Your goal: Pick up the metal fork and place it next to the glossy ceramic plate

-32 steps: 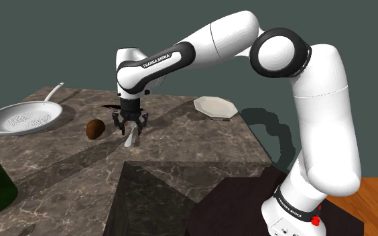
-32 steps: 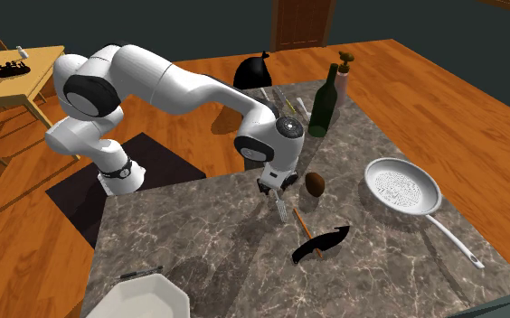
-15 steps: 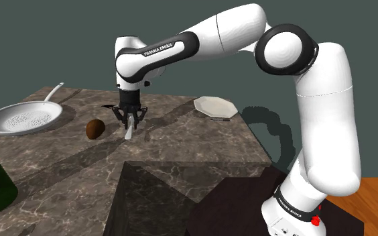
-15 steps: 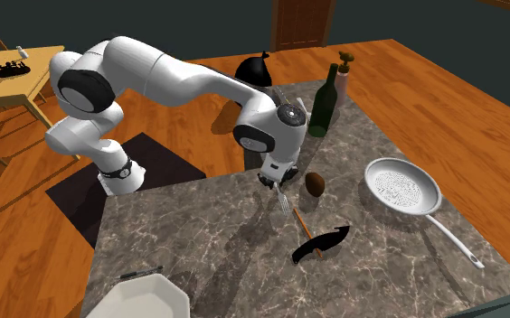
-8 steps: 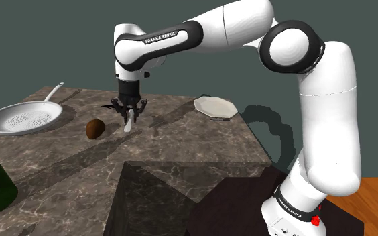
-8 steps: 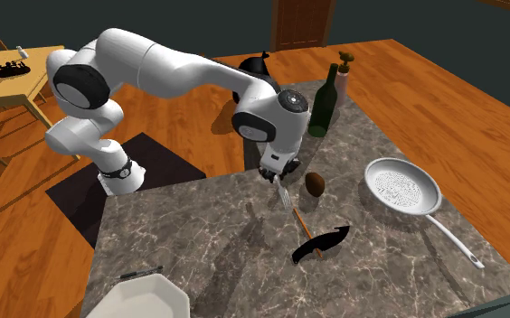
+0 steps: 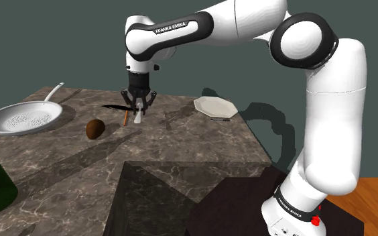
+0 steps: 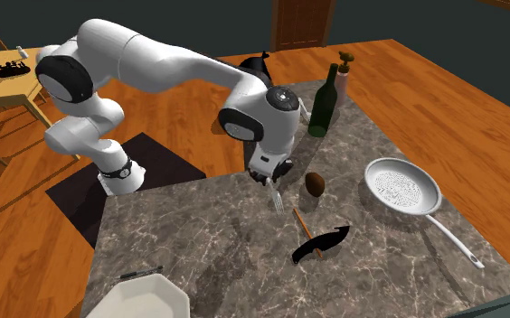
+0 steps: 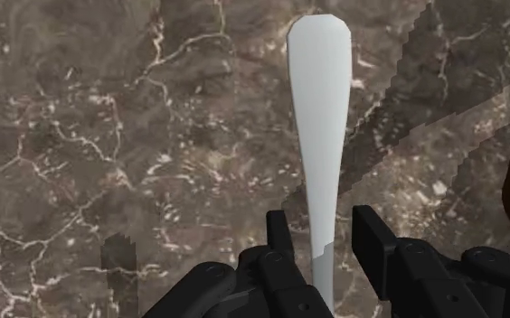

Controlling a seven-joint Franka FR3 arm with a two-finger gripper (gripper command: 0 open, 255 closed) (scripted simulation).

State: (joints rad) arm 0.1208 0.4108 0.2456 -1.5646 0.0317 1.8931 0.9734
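Observation:
My black gripper [image 7: 138, 102] is shut on a pale grey fork [image 7: 138, 116], which hangs from it clear of the brown marble counter [image 7: 181, 144]. In the second exterior view the gripper [image 8: 267, 175] holds the fork [image 8: 278, 199] tilted, its free end pointing down at the counter. In the wrist view the fork [image 9: 319, 117] runs out from between the fingers [image 9: 278, 237] of the gripper [image 9: 325, 248]. A white angular plate [image 7: 214, 106] lies near the counter's far corner, to the shoulder view's right of the gripper; it is the same plate [image 8: 140, 298] at the second exterior view's bottom left.
A brown rounded thing [image 7: 96, 129] lies close to the gripper. A black blade with a wooden handle [image 8: 319, 244] lies beyond it. A white pan [image 8: 402, 187] sits farther out. A dark green bottle [image 8: 321, 104] stands at the counter's edge. The counter drops off near the stand [image 7: 248, 208].
The gripper has risen with the fork and shifted toward the shoulder view's right, nearer the plate. The fork now hangs higher above the counter.

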